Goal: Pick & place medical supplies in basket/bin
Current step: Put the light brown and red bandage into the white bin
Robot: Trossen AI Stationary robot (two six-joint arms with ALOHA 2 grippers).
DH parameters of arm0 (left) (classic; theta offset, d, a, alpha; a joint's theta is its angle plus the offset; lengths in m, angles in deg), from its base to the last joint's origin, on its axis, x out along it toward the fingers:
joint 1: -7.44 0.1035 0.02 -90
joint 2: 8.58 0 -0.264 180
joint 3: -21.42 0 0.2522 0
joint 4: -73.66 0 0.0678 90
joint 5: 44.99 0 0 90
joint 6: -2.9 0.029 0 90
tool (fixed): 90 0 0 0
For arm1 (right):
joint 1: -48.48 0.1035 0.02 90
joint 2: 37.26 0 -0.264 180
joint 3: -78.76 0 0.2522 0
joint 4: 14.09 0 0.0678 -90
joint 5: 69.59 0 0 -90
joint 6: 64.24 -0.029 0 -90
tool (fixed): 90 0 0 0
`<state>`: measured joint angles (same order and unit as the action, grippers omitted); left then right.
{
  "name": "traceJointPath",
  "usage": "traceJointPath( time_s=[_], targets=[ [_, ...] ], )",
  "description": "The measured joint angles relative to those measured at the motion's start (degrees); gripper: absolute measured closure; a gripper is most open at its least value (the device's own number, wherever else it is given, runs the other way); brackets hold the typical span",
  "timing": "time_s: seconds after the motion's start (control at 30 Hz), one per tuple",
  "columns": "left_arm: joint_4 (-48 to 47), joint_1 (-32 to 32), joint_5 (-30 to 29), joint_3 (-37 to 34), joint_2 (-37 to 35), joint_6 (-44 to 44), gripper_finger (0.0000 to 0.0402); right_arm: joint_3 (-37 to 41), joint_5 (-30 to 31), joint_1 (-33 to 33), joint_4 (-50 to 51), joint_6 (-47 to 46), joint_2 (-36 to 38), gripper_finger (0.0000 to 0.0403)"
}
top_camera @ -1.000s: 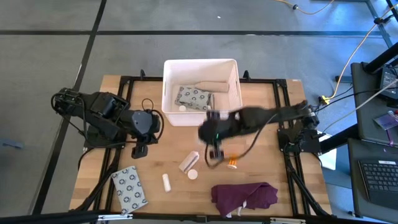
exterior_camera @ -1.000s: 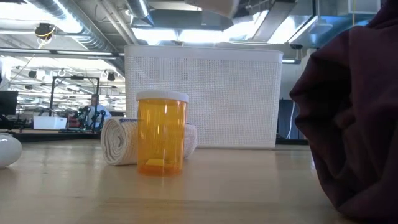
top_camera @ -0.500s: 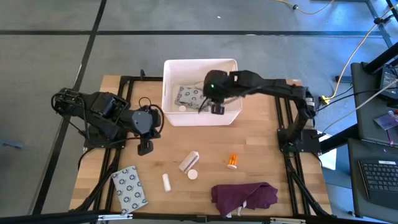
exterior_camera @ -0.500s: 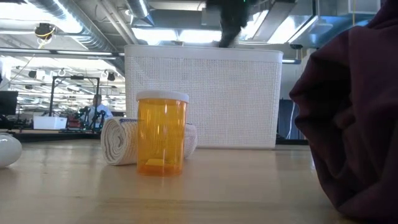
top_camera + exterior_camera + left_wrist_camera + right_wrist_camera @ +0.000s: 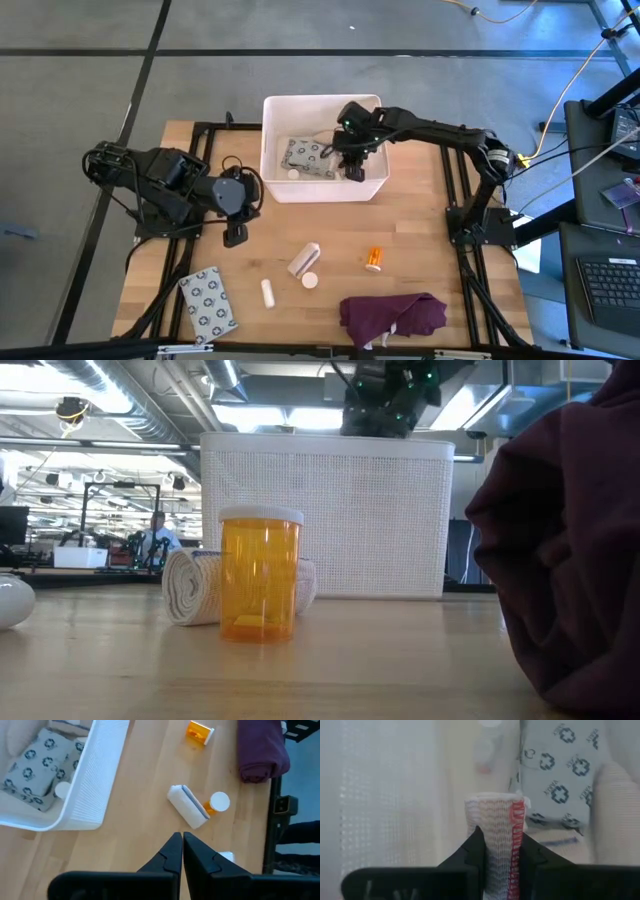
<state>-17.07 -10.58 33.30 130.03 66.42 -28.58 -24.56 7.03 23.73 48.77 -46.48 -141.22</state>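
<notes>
Bandage roll (image 5: 496,827) now hangs over the bin (image 5: 274,190); you see your right gripper (image 5: 355,168) has swung across and down from above the table to get there, and a half second ago it was just coming in over the bin. So this roll looks ready to drop in. The fingers are pinched tight on it. It is white woven cloth with a red stitched line down one side, standing up between the fingers. Below it lie a packet (image 5: 308,156) with little crosses and a beige roll (image 5: 617,810). Your left gripper (image 5: 233,236) waits shut by the bin. A pill bottle (image 5: 373,259) and more supplies stay on the table.
</notes>
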Motion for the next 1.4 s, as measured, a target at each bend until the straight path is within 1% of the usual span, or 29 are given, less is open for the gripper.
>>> traceJointPath(
  time_s=[0.07, 0.2, 0.37, 0.47, 0.57, 0.67, 0.93, 1.07, 1.2, 1.3, 1.4],
  targets=[
    [0.01, 0.00, -0.75, 0.00, 0.00, 0.28, 0.0395, -0.71, -0.01, -0.83, 0.04, -0.74, -0.08, 0.0343],
    [0.00, 0.00, -1.67, 0.00, 0.02, 0.28, 0.0394, -1.15, 3.22, -2.31, -0.16, -1.40, -0.83, 0.0343],
    [0.00, 0.00, -1.74, 0.00, 0.00, 0.28, 0.0391, -1.48, 3.81, -3.43, -0.56, -1.93, -0.36, 0.0343],
    [0.00, 0.00, -1.74, 0.00, 0.01, 0.27, 0.0392, -1.50, 9.01, -3.54, -0.55, 1.29, -0.38, 0.0343],
    [0.00, 0.00, -1.75, 0.00, 0.01, 0.27, 0.0394, -1.51, 11.57, -3.63, -0.46, 3.80, -0.40, 0.0343],
    [0.00, 0.00, -1.95, 0.00, 0.00, -0.01, 0.0390, -1.53, 12.08, -3.56, -0.11, 4.63, -0.87, 0.0343],
    [0.00, -0.34, -3.28, 0.00, 0.02, -4.12, 0.0360, -0.81, 12.48, -3.61, 3.31, 7.91, -3.04, 0.0338],
    [0.48, -0.84, -3.39, -2.01, 0.01, -7.49, 0.0345, -0.80, 12.40, -3.59, 3.92, 8.24, -3.30, 0.0317],
    [2.70, -1.48, -3.89, -6.33, -0.02, -12.55, 0.0324, -0.79, 12.35, -3.64, 4.61, 8.26, -3.45, 0.0275],
    [7.66, -1.86, -4.22, -11.17, 0.00, -16.57, 0.0307, -0.79, 12.37, -3.65, 4.72, 8.01, -3.45, 0.0239],
    [15.25, -2.35, -5.79, -16.87, 0.02, -20.19, 0.0291, -0.79, 12.47, -3.65, 4.70, 6.69, -3.45, 0.0206]
  ],
)
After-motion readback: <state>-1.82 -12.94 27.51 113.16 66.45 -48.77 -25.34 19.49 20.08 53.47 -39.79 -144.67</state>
